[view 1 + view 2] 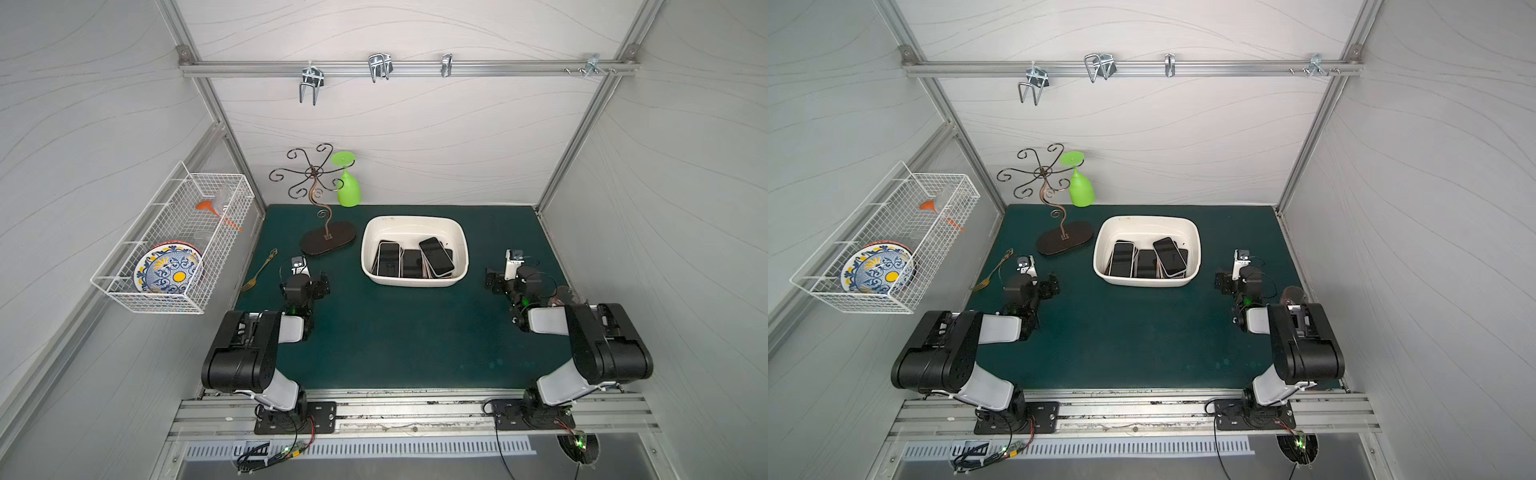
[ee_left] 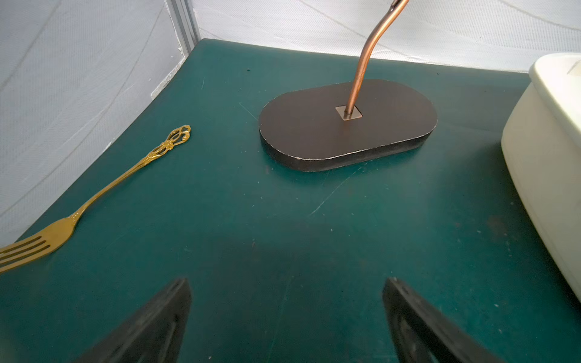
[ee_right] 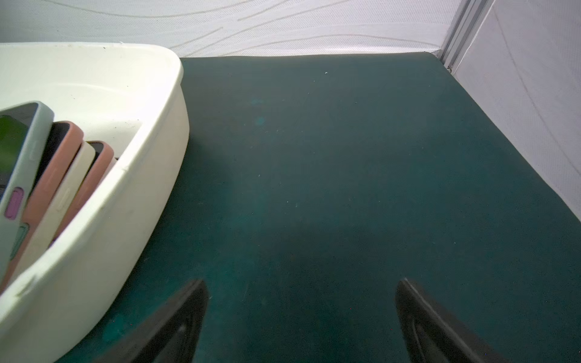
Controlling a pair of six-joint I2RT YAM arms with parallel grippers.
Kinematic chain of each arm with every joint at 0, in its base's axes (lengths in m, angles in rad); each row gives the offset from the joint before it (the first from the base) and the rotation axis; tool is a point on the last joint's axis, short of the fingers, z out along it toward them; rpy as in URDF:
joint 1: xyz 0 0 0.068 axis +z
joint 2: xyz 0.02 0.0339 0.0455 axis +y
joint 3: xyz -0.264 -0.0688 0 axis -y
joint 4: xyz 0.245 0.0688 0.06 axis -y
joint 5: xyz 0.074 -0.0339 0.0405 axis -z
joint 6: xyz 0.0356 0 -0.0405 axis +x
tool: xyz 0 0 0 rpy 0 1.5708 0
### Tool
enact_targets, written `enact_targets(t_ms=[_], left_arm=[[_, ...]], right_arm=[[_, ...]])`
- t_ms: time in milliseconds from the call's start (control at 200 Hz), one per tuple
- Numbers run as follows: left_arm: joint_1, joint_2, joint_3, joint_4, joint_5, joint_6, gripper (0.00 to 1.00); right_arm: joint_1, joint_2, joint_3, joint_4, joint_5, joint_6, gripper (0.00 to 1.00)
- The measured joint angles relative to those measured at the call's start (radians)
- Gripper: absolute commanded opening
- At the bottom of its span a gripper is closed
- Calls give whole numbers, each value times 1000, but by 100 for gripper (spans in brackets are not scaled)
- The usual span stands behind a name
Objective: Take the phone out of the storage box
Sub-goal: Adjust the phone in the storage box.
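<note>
— So, left wrist first: what do you see there?

— My left gripper [image 2: 287,283] hangs low over the green mat [image 2: 283,220]. Its jaws are spread as wide as they go, with only mat between them. The storage box [image 2: 540,176] shows here just as a cream outer wall, near me but not touching. A dark oval stand base [image 2: 345,125] with a copper stem sits just beside the box. A gold fork [image 2: 94,201] lies flat on the mat, farther from the box than I am.

— And the right wrist?

— My right gripper [image 3: 303,283] is the same: jaws wide apart, holding nothing, bare mat under them. The box is close beside this gripper, with a gap between us. Over its rim I can see the phones [image 3: 19,176] leaning on one another inside, in mint, pink and cream cases.

— What do the top views add?

— In both top views the box [image 1: 413,281] [image 1: 1146,281] stands on the mat between my two grippers, and each gripper is outside it, off one short end. All the phones lie inside the box with dark screens facing up. The topmost phone [image 1: 435,257] [image 1: 1169,257] lies slanted across the others, in the half of the box nearer my right gripper. A green glass [image 1: 348,187] hangs upside down from the stand, behind the box. A white wire basket [image 1: 174,249] hangs on the side wall, well apart from the box and beyond my left gripper. It holds a patterned plate [image 1: 168,268].
</note>
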Motion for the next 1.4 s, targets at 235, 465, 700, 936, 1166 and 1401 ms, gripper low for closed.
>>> enact_targets(t_ms=[235,465,700,936,1166,1401], left_arm=[[-5,-2,3,-7,-7,4,100],[-110,-274,195,-457,-72,-42,100],[-290,-541,566,-1034,-52,-330,100],[-477,-373,755,-1453,50,-552,100],[-500,-268,753,-1625,108,-610,100],[-500,-259,751,-1634,124,-609,100]], right_arm=[[0,0,0,0,0,0,99],[34,-126,98,-302,91,26,99],[190,-324,613,-914,107,66,99],[473,-103,958,-1348,29,62,99],[470,145,1076,-1590,-58,63,99],[459,276,1202,-1634,-107,40,99]])
